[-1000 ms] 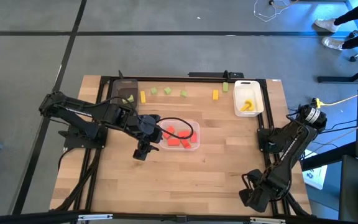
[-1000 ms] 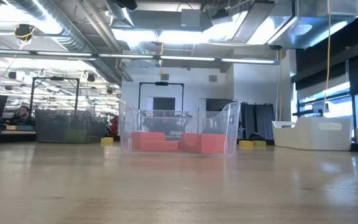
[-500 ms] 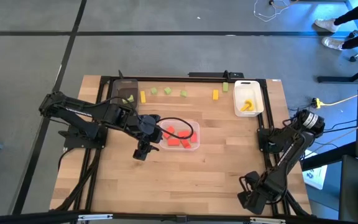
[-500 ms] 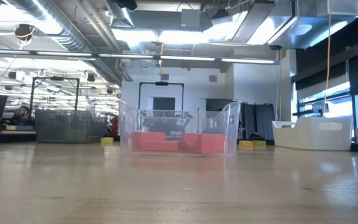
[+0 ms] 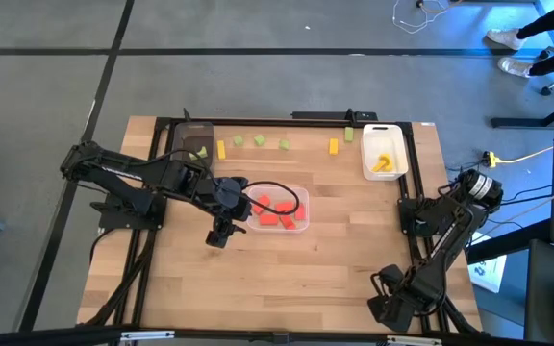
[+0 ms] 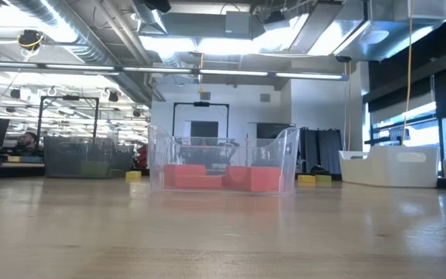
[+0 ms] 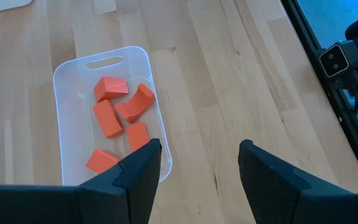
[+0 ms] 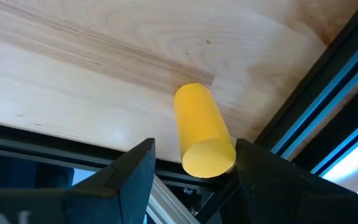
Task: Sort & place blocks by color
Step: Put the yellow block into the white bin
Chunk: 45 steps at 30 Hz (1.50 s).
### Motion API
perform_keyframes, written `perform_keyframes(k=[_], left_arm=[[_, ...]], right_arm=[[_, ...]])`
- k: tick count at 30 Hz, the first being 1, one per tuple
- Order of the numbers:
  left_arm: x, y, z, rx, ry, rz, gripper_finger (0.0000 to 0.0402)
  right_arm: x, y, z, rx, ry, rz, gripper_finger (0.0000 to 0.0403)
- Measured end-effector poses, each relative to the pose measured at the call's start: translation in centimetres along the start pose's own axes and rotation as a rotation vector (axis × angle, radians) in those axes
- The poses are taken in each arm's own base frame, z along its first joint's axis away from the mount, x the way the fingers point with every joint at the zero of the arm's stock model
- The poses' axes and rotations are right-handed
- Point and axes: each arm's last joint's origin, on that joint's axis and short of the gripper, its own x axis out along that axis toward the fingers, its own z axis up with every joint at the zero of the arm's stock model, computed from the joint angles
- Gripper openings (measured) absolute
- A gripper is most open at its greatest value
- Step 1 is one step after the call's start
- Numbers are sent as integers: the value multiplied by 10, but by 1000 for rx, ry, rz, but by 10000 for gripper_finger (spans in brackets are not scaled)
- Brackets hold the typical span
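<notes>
Right arm shifted; five red blocks (image 7: pixel 118 117).

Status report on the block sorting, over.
Left gripper open, empty, above the clear tray of red blocks. Right gripper open over a yellow cylinder at the table edge. Nothing blocking.

Your table (image 5: pixel 287 269) is pale wood with a visible grain and a smooth, faintly satin finish, edged by a dark matt metal frame (image 5: pixel 258 119). On that table you have a clear glossy plastic tray (image 7: pixel 67 68) holding matt red blocks (image 7: pixel 120 112), and a white opaque plastic tray (image 5: pixel 399 154) further along. At the table's edge, the yellow cylinder (image 8: pixel 202 129) looks smooth and matt, between the matt black fingers (image 8: pixel 132 171) of your right gripper (image 8: pixel 194 177).
</notes>
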Motion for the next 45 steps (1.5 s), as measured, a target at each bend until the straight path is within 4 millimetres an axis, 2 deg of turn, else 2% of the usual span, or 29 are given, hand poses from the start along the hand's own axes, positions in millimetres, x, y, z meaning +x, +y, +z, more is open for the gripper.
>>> perform_keyframes(k=[5,19,22,28,32,45], left_arm=[[0,0,0,0,0,0,202],[0,0,0,-1,0,0,202],[0,0,0,-1,0,0,202],[0,0,0,-1,0,0,202],[0,0,0,-1,0,0,202],[0,0,0,2,0,0,202]], right_arm=[[2,0,0,11,-9,-7,220],[16,4,1,-94,-6,-65,217],[16,4,1,-95,-7,-66,198],[15,4,1,-96,-8,-68,132],[15,3,2,-94,-27,-67,126],[6,6,31,-164,-154,-145,126]])
